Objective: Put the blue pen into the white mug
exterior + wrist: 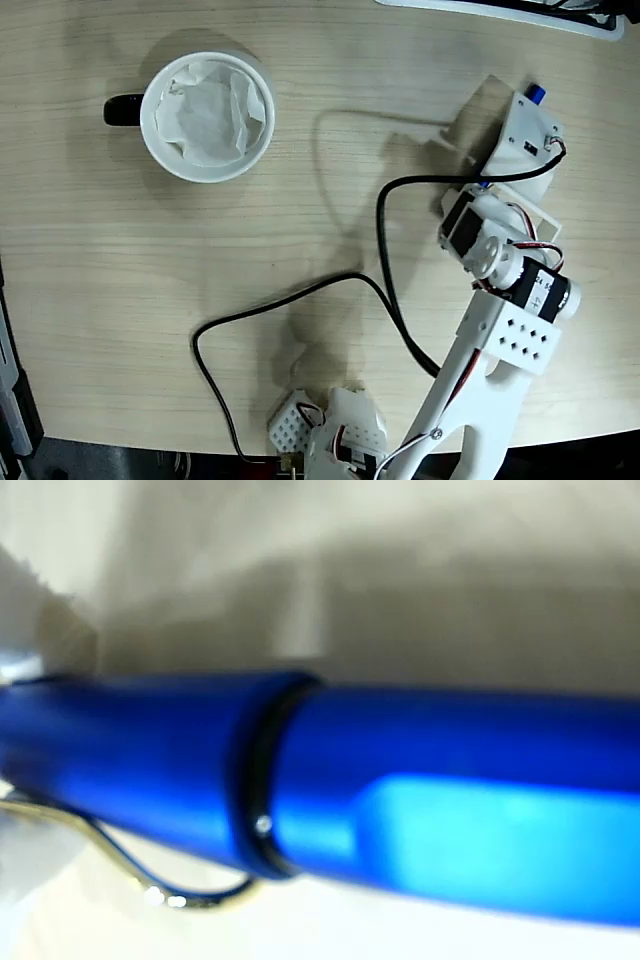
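Note:
The white mug [207,116] with a black handle and crumpled paper inside stands at the upper left of the fixed view. My gripper [522,135] is at the upper right, far from the mug, and its white body covers most of the blue pen. Only the pen's end [536,95] and a sliver of blue lower down show there. In the wrist view the blue pen [400,790] fills the frame crosswise, very close and blurred, with its shiny clip [150,890] at the lower left. The gripper appears shut on the pen, though its fingers are hidden.
A black cable [300,295] loops across the wooden table [120,280] from the arm's base to the gripper. The white arm [500,340] rises from the bottom edge at the right. A white object's edge [520,15] lies along the top right.

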You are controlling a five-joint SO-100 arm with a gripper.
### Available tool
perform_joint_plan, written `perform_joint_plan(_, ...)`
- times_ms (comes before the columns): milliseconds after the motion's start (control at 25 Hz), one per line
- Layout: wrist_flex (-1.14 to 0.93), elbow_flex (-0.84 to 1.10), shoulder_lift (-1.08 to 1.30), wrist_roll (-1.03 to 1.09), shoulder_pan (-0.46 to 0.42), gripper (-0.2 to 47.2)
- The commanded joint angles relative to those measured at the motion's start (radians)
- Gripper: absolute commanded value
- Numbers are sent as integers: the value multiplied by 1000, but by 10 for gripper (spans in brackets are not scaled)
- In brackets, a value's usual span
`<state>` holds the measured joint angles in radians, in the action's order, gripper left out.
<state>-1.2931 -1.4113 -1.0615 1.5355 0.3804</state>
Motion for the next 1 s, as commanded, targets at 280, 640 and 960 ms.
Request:
perform_joint_plan(280,-149,-91,-305,-273,-112,1)
perform_joint_plan(640,-353,-160,-499,-701,-307,1)
perform_joint_plan(960,-410,-156,-635,-1055,-442,0)
